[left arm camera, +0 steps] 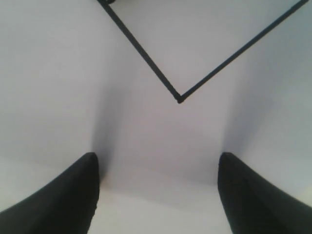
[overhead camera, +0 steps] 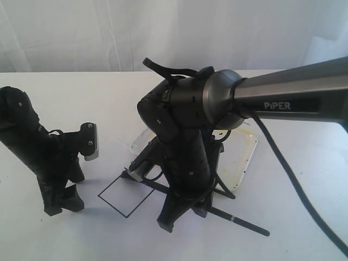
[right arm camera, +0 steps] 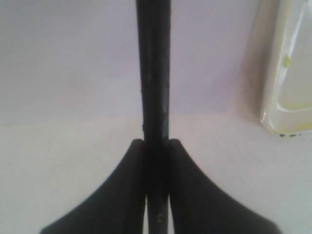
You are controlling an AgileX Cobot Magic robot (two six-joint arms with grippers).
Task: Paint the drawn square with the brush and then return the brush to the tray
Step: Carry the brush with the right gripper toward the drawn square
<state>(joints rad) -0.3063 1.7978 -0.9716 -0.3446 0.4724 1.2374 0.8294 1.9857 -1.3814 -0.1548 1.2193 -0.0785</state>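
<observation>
The drawn square [overhead camera: 125, 194], a single thin black outline turned like a diamond, lies on the white desk [overhead camera: 304, 217] between the two black arms. What shows of its inside is white. In the left wrist view one corner of the drawn square [left arm camera: 195, 39] points toward the camera.

One long, thin black brush [overhead camera: 244, 224] slants low over the desk. Its dark front end is at the square's far corner, though I cannot tell whether it touches. Its rear end, with a narrow silver band, sticks out past the right arm. The right pincer [overhead camera: 182, 215] is clamped on the shaft, and the right wrist view shows both fingers of the right pincer [right arm camera: 157, 146] pressed against the brush [right arm camera: 153, 73].

The left pincer [overhead camera: 62, 204] points down just beside the square. Its two fingers are spread apart, and only bare white surface shows between them in the view from the left pincer [left arm camera: 156, 161].

One shallow, translucent white plastic tray [overhead camera: 251, 155] with rounded corners sits behind the right arm. Yellowish stains mark the rim of the tray [right arm camera: 282, 73].
</observation>
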